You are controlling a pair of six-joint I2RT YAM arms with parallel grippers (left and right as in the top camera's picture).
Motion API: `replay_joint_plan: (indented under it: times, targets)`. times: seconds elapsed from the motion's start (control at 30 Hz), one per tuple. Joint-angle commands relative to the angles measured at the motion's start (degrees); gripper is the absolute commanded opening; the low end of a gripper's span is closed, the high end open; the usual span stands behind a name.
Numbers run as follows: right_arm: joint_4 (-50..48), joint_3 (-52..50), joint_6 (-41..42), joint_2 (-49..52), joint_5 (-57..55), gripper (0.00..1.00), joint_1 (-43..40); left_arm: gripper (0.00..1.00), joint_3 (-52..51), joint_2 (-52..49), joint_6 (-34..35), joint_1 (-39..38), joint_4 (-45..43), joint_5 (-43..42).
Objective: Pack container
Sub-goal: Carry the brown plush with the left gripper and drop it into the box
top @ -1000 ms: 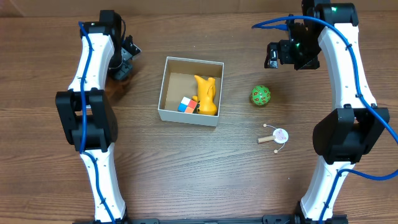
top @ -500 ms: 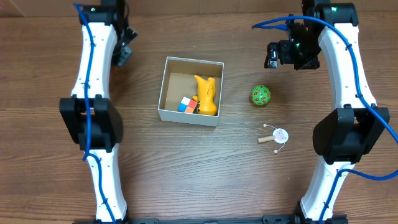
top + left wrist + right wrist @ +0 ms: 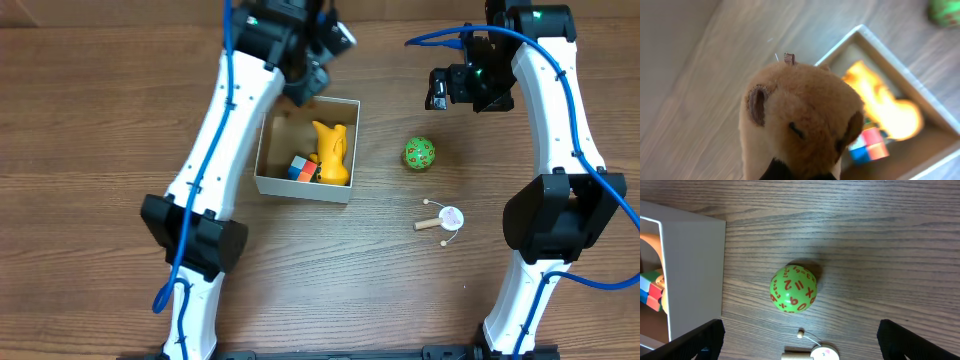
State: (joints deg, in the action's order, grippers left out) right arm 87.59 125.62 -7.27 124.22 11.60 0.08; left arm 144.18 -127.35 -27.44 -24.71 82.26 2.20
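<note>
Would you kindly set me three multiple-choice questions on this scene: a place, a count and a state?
1. Where is the green ball? A on the table right of the box; B inside the box; C on its rim.
2. How many toys lie in the box? A none; B four; C two.
3. The left gripper is: A open, empty; B holding a brown plush toy; C gripping the box.
1 A, it sits on wood; 2 C, yellow toy and coloured cube; 3 B, plush fills its camera.
</note>
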Motion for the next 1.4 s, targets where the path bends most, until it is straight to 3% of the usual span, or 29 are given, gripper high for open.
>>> replay_joint_plan:
  times: [0.0,0.6,1.0,1.37]
  targets:
    - [-0.26,1.46,0.44,-2.34,0.04,1.0,-0.2,0.04,0.92,0.2,0.96,-0.83,-0.11,-5.92]
    - [-0.28,1.46,0.44,-2.34,0.04,1.0,-0.2,0.04,-18.51,-0.17,2.25,-0.37,-7.8,-7.76]
    - [-0.28,1.46,0.44,-2.34,0.04,1.0,-0.2,0.04,-25.99,-0.26,3.52,1.53,-13.81,-1.88]
    - [-0.28,1.46,0.44,-2.34,0.04,1.0,-0.2,0.04,-29.14,-0.81,3.96,2.19,-13.51,-0.92]
